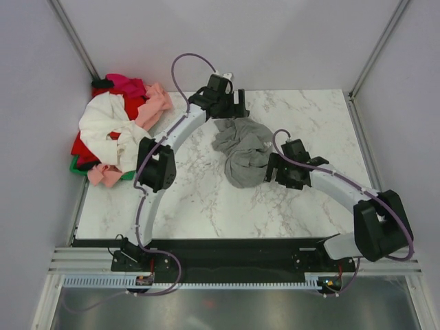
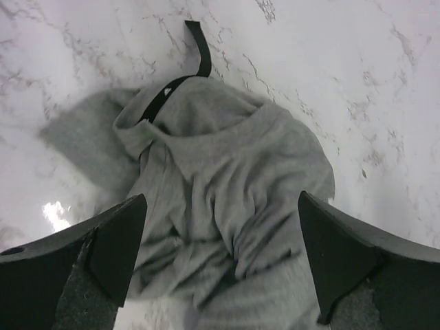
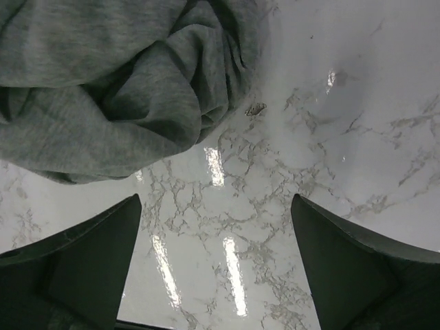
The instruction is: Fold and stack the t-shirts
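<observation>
A crumpled grey t-shirt (image 1: 242,152) lies in a heap at the middle of the marble table. My left gripper (image 1: 230,110) hovers just behind it, open and empty; its wrist view shows the grey shirt (image 2: 227,185) between the spread fingers, with a black collar band showing. My right gripper (image 1: 275,167) is at the shirt's right edge, open and empty; its wrist view shows the shirt (image 3: 110,82) at upper left and bare marble between the fingers. A pile of white, red, pink and magenta shirts (image 1: 117,130) lies in a green basket at the far left.
The marble table (image 1: 206,206) is bounded by grey walls at the back and both sides. A metal rail runs along the near edge by the arm bases. The pile of shirts hangs partly over the table's left edge.
</observation>
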Robot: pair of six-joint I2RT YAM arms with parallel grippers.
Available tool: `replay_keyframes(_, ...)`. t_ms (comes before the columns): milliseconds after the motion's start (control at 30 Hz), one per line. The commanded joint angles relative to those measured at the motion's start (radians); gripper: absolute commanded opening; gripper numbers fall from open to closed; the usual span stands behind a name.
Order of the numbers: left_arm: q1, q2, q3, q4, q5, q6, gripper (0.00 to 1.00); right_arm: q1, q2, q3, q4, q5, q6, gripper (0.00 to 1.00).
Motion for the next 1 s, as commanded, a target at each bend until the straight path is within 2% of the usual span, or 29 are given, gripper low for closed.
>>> replay_keyframes(0, 0.001, 0.19, 0.217, -0.051, 0.115, -0.042, 0.99, -0.017, 0.093, -0.035, 0.137, -0.057, 0.034, 0.98)
replay_keyframes(100, 0.001, 0.352, 0.331, -0.045, 0.204, -0.069, 0.98, -0.022, 0.171, -0.007, 0.194, -0.077, 0.034, 0.92)
replay_keyframes(167, 0.001, 0.379, 0.339, -0.011, 0.233, -0.08, 0.95, -0.022, 0.226, 0.034, 0.21, -0.079, 0.02, 0.86)
replay_keyframes(200, 0.001, 0.383, 0.333, -0.007, 0.239, -0.083, 0.89, -0.023, 0.24, 0.046, 0.211, -0.077, 0.014, 0.82)
replay_keyframes(267, 0.001, 0.379, 0.315, 0.01, 0.244, -0.088, 0.83, -0.025, 0.272, 0.078, 0.222, -0.077, 0.006, 0.75)
replay_keyframes(300, 0.001, 0.376, 0.297, 0.025, 0.247, -0.089, 0.74, -0.023, 0.281, 0.085, 0.227, -0.077, 0.006, 0.74)
replay_keyframes(367, 0.006, 0.37, 0.284, 0.041, 0.259, -0.103, 0.61, -0.023, 0.312, 0.098, 0.251, -0.08, 0.005, 0.64)
replay_keyframes(400, 0.007, 0.37, 0.29, 0.05, 0.288, -0.111, 0.42, -0.025, 0.323, 0.105, 0.254, -0.086, 0.003, 0.55)
replay_keyframes(433, 0.014, 0.366, 0.295, 0.05, 0.299, -0.12, 0.28, -0.026, 0.334, 0.121, 0.257, -0.088, 0.002, 0.32)
replay_keyframes(467, 0.027, 0.347, 0.299, 0.049, 0.31, -0.144, 0.11, -0.032, 0.349, 0.131, 0.257, -0.094, 0.0, 0.18)
replay_keyframes(500, 0.035, 0.328, 0.293, 0.05, 0.317, -0.157, 0.02, -0.038, 0.354, 0.14, 0.251, -0.096, -0.001, 0.02)
replay_keyframes(633, 0.08, 0.158, 0.267, 0.02, 0.299, -0.169, 0.02, -0.124, 0.302, 0.253, 0.158, -0.08, -0.042, 0.0)
replay_keyframes(767, 0.147, -0.064, 0.255, -0.078, 0.206, -0.14, 0.02, -0.276, 0.141, 0.429, -0.087, 0.002, -0.088, 0.0)
replay_keyframes(833, 0.185, -0.206, 0.212, -0.105, 0.172, -0.138, 0.02, -0.299, 0.092, 0.544, -0.198, 0.042, -0.104, 0.0)
replay_keyframes(967, 0.213, -0.431, 0.09, -0.183, 0.118, -0.113, 0.02, -0.31, -0.032, 0.657, -0.329, 0.122, -0.099, 0.0)
